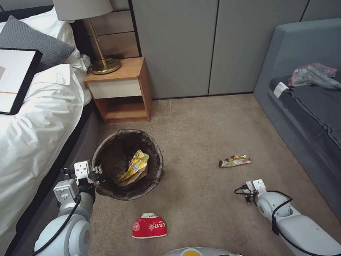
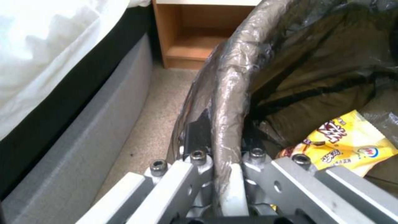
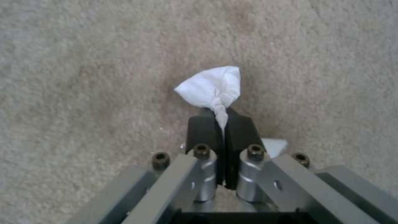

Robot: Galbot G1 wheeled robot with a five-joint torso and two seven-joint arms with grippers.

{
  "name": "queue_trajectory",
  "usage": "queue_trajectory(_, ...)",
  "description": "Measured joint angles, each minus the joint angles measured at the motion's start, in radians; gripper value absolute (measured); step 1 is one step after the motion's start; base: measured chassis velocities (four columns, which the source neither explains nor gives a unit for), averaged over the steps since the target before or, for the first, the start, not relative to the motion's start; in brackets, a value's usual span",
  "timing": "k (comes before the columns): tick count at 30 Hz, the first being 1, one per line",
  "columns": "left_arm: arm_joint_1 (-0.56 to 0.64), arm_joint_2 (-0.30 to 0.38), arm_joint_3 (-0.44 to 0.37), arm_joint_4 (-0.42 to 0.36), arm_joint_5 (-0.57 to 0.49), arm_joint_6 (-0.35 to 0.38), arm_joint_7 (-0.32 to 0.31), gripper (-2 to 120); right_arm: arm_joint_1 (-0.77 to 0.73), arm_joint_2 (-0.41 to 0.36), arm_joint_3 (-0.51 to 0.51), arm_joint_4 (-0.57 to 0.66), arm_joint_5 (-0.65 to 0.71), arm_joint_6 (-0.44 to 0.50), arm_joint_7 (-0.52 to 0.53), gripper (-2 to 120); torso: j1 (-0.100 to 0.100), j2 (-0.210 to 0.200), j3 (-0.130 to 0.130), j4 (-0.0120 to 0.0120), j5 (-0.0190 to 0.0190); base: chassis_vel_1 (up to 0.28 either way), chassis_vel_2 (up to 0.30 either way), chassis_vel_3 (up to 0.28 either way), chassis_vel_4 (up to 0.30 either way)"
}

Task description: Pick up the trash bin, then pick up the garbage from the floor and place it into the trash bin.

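Beige carpet (image 1: 206,139) covers the floor. A bed (image 1: 6,144) with white bedding stands on the left, a wooden nightstand (image 1: 120,90) with 1 brass lamp (image 1: 91,28) beside it against the far grey panelled wall (image 1: 214,23). A grey sofa (image 1: 324,100) stands on the right.

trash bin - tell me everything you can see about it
The trash bin is a small round bucket lined with a dark, glossy plastic bag folded over its rim. It is held upright and open above the beige carpet, beside the bed and in front of the wooden nightstand. Inside lie a yellow snack wrapper and other crumpled litter. The left tool is shut on its rim on the bed side, one finger outside the wall and one inside.
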Motion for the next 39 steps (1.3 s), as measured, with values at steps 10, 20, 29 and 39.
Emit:
queue_trajectory(10, -0.001, 0.006, -0.001, -0.001, -0.003, 0.001, -0.003, 0, -0.015, -0.012, 0.027, 0.048, 0.007, -0.015, 0.011, 0, 0.000, 0.000, 0.000, 0.0003, 0.0001, 0.000, 0.000, 0.000, 0.000)
queue_trajectory(20, 0.002, 0.014, 0.002, -0.013, -0.011, 0.001, -0.008, 0, -0.094, -0.142, 0.174, 0.510, 0.202, -0.059, 0.085, 0, 0.000, 0.000, 0.000, 0.0003, -0.0002, 0.000, 0.000, 0.000, 0.000)
queue_trajectory(29, 0.011, 0.007, 0.049, -0.019, 0.007, 0.002, -0.013, 0, 0.252, -0.355, 0.021, 0.847, 0.505, -0.043, 0.113, 0, 0.000, 0.000, 0.000, 0.0009, -0.0001, 0.000, 0.000, 0.000, 0.000)
queue_trajectory(39, 0.009, 0.012, 0.076, -0.005, 0.013, 0.002, 0.006, 0, 0.686, -0.585, -0.322, 0.846, 0.620, 0.088, -0.128, 0, 0.000, 0.000, 0.000, 0.0002, -0.0003, 0.000, 0.000, 0.000, 0.000)
